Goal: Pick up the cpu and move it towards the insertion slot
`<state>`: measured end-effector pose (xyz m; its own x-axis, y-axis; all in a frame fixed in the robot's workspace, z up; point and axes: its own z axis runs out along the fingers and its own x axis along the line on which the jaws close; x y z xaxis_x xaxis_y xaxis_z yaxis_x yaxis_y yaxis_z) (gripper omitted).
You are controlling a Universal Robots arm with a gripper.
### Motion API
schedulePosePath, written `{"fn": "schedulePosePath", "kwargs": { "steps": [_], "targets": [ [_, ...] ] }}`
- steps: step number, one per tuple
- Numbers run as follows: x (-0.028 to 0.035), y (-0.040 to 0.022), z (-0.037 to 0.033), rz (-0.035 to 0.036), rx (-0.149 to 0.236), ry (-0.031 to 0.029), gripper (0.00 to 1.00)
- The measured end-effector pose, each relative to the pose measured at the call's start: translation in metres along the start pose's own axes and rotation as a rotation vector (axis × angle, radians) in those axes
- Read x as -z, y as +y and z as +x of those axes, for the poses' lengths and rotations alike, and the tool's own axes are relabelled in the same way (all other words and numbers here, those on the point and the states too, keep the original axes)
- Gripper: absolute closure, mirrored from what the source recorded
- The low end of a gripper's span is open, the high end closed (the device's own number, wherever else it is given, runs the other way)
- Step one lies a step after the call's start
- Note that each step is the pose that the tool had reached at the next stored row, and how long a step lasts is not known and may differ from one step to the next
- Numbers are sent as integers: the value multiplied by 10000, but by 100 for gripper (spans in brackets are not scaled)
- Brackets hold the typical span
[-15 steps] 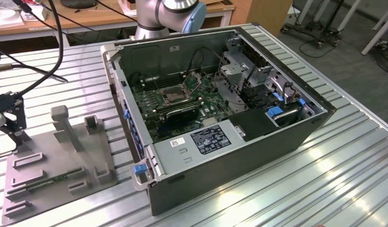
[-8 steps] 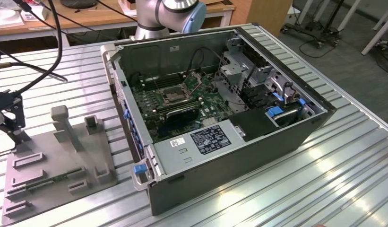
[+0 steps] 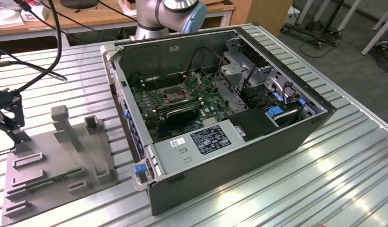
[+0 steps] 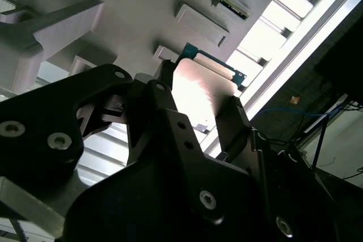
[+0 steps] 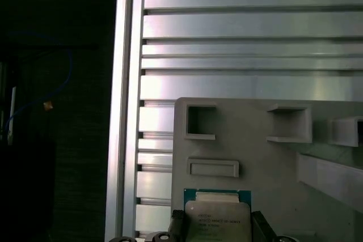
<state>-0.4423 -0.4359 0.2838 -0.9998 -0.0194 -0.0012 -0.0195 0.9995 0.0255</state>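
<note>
The gripper (image 4: 199, 96) clamps the cpu (image 5: 216, 219) by 2 opposite edges at the grey fixture's (image 5: 255, 162) corner. Best kept level, with a steady grip.

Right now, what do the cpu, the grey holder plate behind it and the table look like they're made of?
The cpu: metal lid, silver-grey with a soft sheen, over a green board rim, likely fibreglass. The holder plate: matte pale grey, uniform and moulded-looking, probably plastic. The table: ribbed bright metal with strong glare, likely aluminium.
</note>
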Motion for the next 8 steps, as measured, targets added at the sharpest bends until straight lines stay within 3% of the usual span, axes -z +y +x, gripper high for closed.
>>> {"fn": "schedulePosePath", "kwargs": {
  "steps": [8],
  "targets": [
    [8, 0, 0, 2, 0, 2, 46]
  ]
}}
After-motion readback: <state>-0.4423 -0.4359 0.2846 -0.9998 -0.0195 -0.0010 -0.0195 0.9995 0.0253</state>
